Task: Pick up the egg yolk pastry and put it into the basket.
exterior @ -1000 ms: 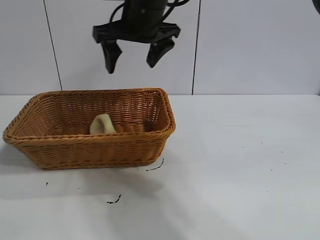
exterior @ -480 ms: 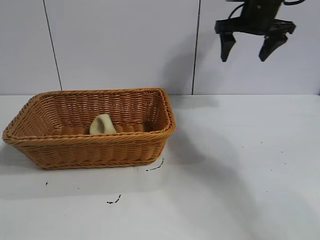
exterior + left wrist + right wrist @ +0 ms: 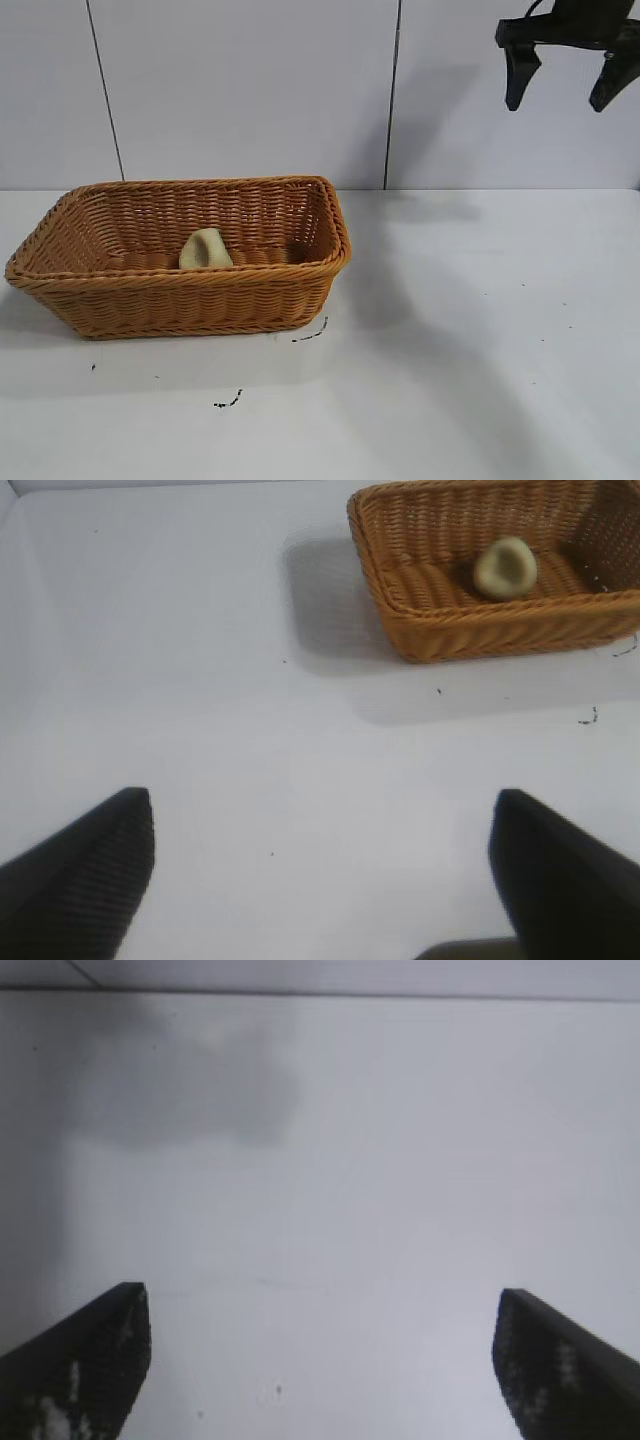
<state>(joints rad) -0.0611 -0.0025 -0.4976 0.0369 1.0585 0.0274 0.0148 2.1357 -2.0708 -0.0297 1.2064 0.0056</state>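
The pale yellow-green egg yolk pastry (image 3: 204, 249) lies inside the orange-brown wicker basket (image 3: 200, 300) on the left half of the table. The left wrist view also shows the pastry (image 3: 505, 568) on the floor of the basket (image 3: 500, 635). My right gripper (image 3: 556, 104) hangs high at the far right, well away from the basket, open and empty. In its own view the right gripper (image 3: 320, 1292) has only bare table between its fingers. My left gripper (image 3: 320, 798) is open over bare table, far from the basket, and does not show in the exterior view.
The white table (image 3: 480, 340) carries a few small dark marks (image 3: 228, 402) in front of the basket. A white panelled wall (image 3: 240, 90) stands directly behind the basket.
The right gripper has moved from above the basket to the far right, staying high and open. The pastry has stayed still in the basket.
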